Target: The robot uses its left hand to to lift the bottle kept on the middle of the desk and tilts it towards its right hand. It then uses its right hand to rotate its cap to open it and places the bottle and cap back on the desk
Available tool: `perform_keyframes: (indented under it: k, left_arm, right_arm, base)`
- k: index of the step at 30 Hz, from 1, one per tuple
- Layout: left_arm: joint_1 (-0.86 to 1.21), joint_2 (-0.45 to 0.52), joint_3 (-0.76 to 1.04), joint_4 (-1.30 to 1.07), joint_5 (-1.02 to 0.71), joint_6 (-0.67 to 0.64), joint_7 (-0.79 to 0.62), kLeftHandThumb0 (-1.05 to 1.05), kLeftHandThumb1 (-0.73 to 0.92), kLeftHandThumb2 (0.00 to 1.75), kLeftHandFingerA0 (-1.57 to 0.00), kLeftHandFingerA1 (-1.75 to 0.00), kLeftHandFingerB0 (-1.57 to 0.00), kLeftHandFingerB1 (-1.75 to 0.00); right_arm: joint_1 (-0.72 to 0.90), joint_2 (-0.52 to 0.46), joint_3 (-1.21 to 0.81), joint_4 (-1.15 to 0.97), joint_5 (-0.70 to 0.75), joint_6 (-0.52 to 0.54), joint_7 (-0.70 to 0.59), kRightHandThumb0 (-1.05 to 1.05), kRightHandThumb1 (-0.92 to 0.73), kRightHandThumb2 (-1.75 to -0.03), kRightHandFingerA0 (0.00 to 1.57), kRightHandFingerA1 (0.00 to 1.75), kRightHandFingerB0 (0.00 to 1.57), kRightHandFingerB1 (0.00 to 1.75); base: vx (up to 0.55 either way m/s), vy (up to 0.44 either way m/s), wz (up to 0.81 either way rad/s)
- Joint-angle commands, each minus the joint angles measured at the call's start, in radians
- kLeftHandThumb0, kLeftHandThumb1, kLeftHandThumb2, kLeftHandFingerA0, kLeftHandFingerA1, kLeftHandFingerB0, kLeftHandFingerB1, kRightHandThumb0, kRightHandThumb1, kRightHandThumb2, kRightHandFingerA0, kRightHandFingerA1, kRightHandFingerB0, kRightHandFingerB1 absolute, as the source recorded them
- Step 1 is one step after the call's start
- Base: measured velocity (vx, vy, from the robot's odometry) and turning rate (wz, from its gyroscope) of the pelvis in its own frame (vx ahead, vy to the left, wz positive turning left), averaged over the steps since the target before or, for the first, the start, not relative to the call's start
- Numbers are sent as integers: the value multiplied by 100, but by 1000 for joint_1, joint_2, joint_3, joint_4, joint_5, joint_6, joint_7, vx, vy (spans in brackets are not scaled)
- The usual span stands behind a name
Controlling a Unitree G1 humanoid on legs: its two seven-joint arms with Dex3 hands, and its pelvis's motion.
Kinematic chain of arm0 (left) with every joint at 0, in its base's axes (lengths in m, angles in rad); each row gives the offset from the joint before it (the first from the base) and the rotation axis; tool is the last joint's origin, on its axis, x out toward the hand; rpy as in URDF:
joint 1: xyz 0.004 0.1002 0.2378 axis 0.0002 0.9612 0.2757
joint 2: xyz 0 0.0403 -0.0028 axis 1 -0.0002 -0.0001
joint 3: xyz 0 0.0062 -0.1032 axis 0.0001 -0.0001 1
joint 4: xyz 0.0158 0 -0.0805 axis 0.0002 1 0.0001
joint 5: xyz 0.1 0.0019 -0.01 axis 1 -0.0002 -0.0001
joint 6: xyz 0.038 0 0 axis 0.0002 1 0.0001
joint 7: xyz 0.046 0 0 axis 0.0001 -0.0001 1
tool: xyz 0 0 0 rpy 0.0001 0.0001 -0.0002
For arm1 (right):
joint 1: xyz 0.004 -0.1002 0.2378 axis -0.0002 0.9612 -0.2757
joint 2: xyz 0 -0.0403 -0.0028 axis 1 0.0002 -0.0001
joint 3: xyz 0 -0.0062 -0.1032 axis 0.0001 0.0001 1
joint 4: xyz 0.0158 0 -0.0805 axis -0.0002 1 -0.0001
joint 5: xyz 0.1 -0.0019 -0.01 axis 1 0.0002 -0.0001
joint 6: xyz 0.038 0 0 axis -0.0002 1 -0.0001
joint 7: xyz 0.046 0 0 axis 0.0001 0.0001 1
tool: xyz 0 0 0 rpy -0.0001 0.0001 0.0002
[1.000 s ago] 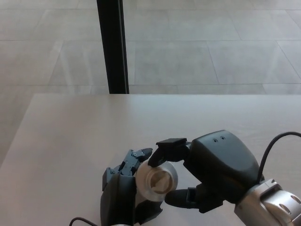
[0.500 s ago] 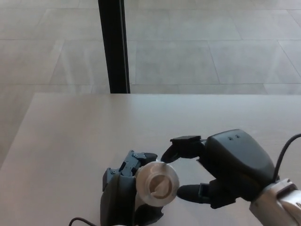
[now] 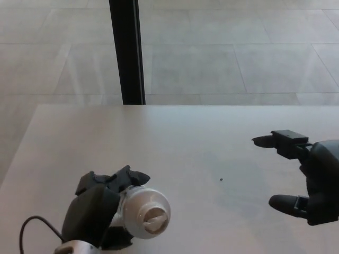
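The left hand (image 3: 98, 211) grasped the bottle (image 3: 144, 213) above the desk (image 3: 175, 137), cap apparently on, while the right hand (image 3: 307, 185) was well apart, fingers released, holding nothing; uncapping and set-down remained.

Office-like hall: pale desk (image 3: 185, 137), grey tiled floor (image 3: 222, 53), black pillar (image 3: 126, 50).
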Motion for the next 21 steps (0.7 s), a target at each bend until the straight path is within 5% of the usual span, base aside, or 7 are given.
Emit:
perform_keyframes:
  k: [1, 2, 7, 9, 18, 21]
  left_arm:
    - [-145, 384, -133, -7, 396, 234, -549, -13, 64, 61, -77, -70, -62, -54]
    - [-159, 398, -141, -1, 403, 231, -560, -11, 65, 59, -80, -71, -62, -52]
    - [-247, 422, -212, 16, 496, 246, -668, -17, 63, 58, -79, -63, -59, -48]
    - [-338, 392, -294, 81, 601, 286, -828, -23, 64, 58, -71, -51, -39, -39]
    - [-438, 263, -359, 158, 486, 425, -821, -31, 66, 58, -79, -57, -62, -51]
    - [-372, 208, -330, 95, 415, 450, -686, -18, 60, 57, -83, -99, -80, -66]
  right_arm:
    - [133, -86, -245, 51, 172, -63, -32, -58, -48, -85, 110, 115, 31, 48]
    - [137, -84, -251, 55, 175, -64, -35, -54, -60, -58, 108, 120, 41, 35]
    - [161, -67, -272, 74, 188, -75, -50, -51, -60, -59, 106, 121, 46, 37]
    - [176, -50, -265, 79, 187, -75, -57, -49, -61, -58, 107, 121, 48, 38]
    - [212, -21, -234, 68, 170, -79, -72, -48, -61, -59, 106, 119, 52, 38]
    - [222, -20, -232, 80, 176, -89, -76, -49, -61, -59, 106, 121, 52, 38]
  base:
    - [0, 0, 0]
    - [0, 0, 0]
    - [0, 0, 0]
    - [0, 0, 0]
    - [0, 0, 0]
    - [0, 0, 0]
